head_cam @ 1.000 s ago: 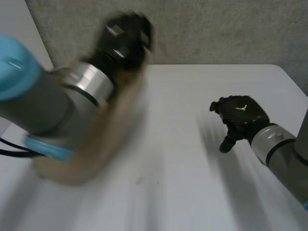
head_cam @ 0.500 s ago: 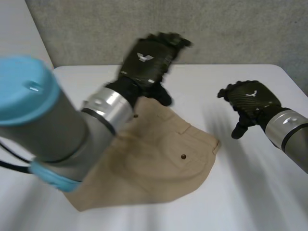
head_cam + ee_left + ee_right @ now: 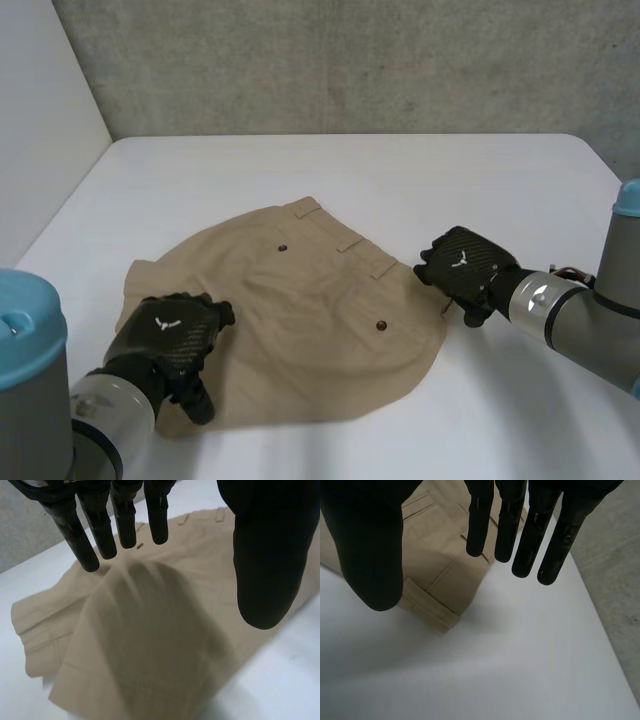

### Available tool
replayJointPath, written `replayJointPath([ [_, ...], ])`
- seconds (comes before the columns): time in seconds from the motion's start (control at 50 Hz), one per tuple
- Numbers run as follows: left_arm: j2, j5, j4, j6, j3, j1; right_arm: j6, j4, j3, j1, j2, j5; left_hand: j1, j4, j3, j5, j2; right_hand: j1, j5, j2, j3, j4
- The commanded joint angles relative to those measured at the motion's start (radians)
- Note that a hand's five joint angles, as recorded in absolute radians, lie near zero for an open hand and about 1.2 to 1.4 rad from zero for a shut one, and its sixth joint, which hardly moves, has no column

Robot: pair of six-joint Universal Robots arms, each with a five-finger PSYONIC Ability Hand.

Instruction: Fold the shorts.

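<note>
Tan shorts (image 3: 300, 310) lie spread on the white table (image 3: 400, 170), their waistband running along the far right side. My left hand (image 3: 170, 335) hovers over the shorts' near left part; its wrist view shows straight fingers (image 3: 100, 530) and the thumb apart above the cloth (image 3: 150, 640), holding nothing. My right hand (image 3: 462, 262) is at the waistband's right end. In its wrist view the fingers (image 3: 510, 525) are straight, and the waistband corner (image 3: 440, 620) lies on the table below the thumb, free of the hand.
A grey wall (image 3: 350, 60) stands behind the table and a white panel (image 3: 40, 130) at its left. The table's right edge (image 3: 610, 160) is close to my right arm (image 3: 580, 320).
My left arm swung the shorts out, let them go and dropped to their near left part. The shorts now lie flat. My right hand lowered at the waistband's end.
</note>
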Motion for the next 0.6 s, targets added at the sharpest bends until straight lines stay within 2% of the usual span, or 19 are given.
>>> replayJointPath([
  [0.02,-0.031,-0.023,0.055,0.000,-0.046,0.002,0.008,-0.012,-0.052,-0.002,0.105,-0.059,0.107,0.111,0.115,0.108,0.113,0.217,0.159,0.134,0.134,0.136],
  [0.16,-0.042,-0.024,0.079,0.000,-0.068,0.006,0.011,-0.066,-0.072,-0.002,0.149,-0.059,0.110,0.114,0.117,0.111,0.116,0.235,0.176,0.151,0.152,0.153],
  [0.3,-0.053,-0.026,0.115,0.006,-0.082,0.011,0.016,-0.112,-0.078,-0.002,0.175,-0.059,0.142,0.146,0.149,0.143,0.148,0.370,0.311,0.286,0.287,0.288],
  [0.54,-0.085,-0.024,0.124,0.003,-0.089,0.015,0.016,-0.121,-0.095,-0.002,0.215,-0.050,0.160,0.164,0.167,0.161,0.166,0.381,0.323,0.298,0.299,0.300],
  [0.56,-0.085,-0.024,0.124,0.003,-0.089,0.015,0.016,-0.121,-0.096,-0.002,0.215,-0.053,0.160,0.164,0.167,0.161,0.166,0.573,0.515,0.490,0.490,0.492],
  [0.58,-0.089,-0.024,0.131,0.003,-0.091,0.015,0.020,-0.121,-0.098,-0.002,0.208,-0.056,0.236,0.239,0.243,0.237,0.242,0.906,0.847,0.822,0.823,0.824],
  [0.6,-0.089,-0.024,0.131,0.003,-0.091,0.015,0.020,-0.121,-0.098,-0.002,0.208,-0.056,0.236,0.240,0.244,0.237,0.243,0.909,0.851,0.825,0.826,0.827],
])
